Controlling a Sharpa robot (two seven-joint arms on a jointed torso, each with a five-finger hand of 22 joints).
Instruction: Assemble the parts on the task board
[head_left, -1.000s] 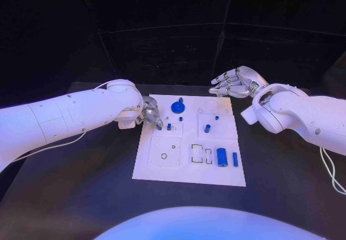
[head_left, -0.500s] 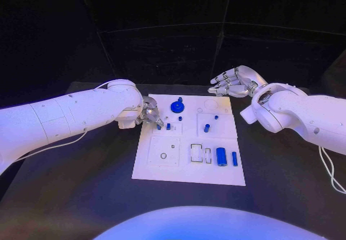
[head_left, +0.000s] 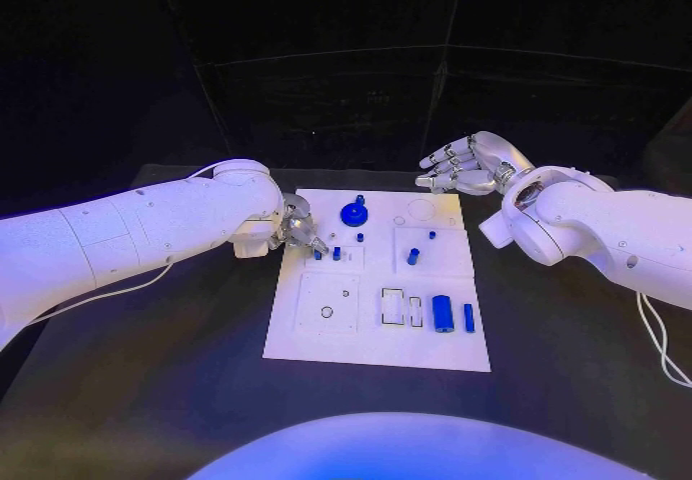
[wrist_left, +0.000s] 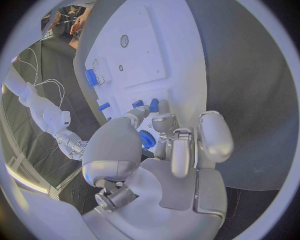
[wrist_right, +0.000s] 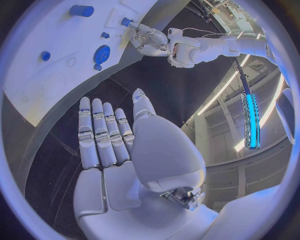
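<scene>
Head view: we see the white rectangular task board (head_left: 378, 300) mid-table. The left hand (head_left: 300, 228) sits at its left edge near the far corner, fingers pinching a small blue peg (head_left: 317, 253) standing on the board. The right hand (head_left: 469, 165) hovers off the far right corner, fingers spread, holding nothing.

Left wrist view: we see fingertips (wrist_left: 164, 120) closed on the peg (wrist_left: 154, 105).

Right wrist view: we see flat, parted fingers (wrist_right: 103, 132); a blue round gear (wrist_right: 102, 53) lies on the board.

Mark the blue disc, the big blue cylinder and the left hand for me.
blue disc (head_left: 353, 213): head view, its round top.
big blue cylinder (head_left: 443, 313): head view, mid-body.
left hand (head_left: 300, 228): head view, its fingers.
</scene>
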